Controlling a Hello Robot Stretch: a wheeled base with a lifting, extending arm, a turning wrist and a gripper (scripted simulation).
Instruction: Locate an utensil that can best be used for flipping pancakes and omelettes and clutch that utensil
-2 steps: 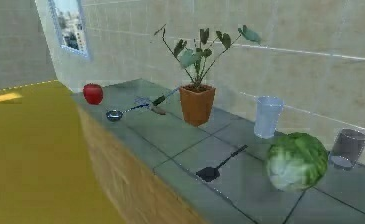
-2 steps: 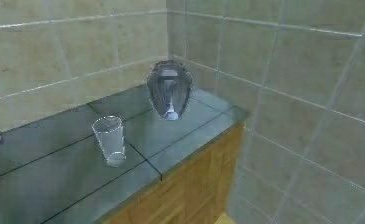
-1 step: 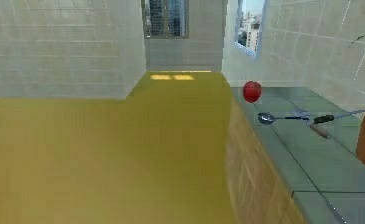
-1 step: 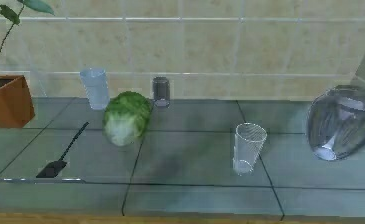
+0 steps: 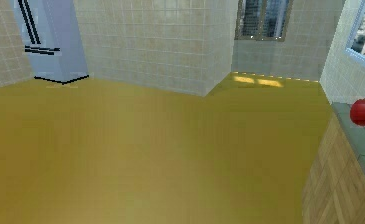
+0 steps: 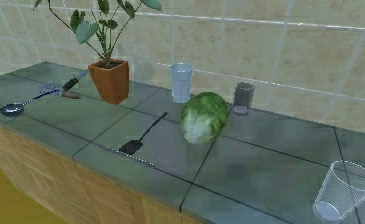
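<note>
black spatula (image 6: 147, 132) lies flat on the grey bench (image 6: 260, 165), just left of a green cabbage (image 6: 203, 116). a potted plant (image 6: 109, 72) and a pale cup (image 6: 181, 82) stand farther back. hand state: cannot tell.

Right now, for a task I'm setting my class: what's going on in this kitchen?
A Stretch robot is beside a grey tiled counter, looking for a utensil for flipping. A black spatula lies flat on the counter with nothing touching it, just left of a green lettuce. A ladle lies further left, near a potted plant. The pick-up is not yet done.
</note>
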